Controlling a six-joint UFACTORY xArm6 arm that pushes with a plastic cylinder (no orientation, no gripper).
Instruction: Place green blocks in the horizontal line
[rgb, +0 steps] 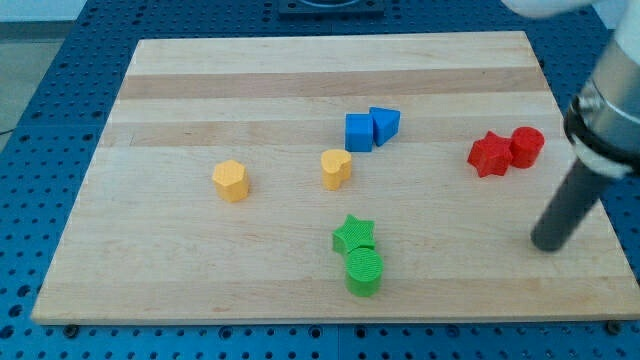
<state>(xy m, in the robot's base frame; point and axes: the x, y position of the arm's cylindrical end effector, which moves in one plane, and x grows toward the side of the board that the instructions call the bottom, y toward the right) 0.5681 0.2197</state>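
A green star block (354, 234) sits low in the middle of the wooden board (200, 270). A green cylinder (364, 271) touches it just below and slightly to the view's right. My tip (548, 245) rests on the board near its right edge, far to the right of both green blocks and apart from every block. The dark rod rises up and to the right from the tip.
A blue cube (358, 132) and a blue triangular block (384, 124) touch at centre top. A yellow heart-like block (336, 168) and a yellow hexagonal block (230, 181) lie to the left. A red star (489, 155) and a red cylinder (527, 146) touch above my tip.
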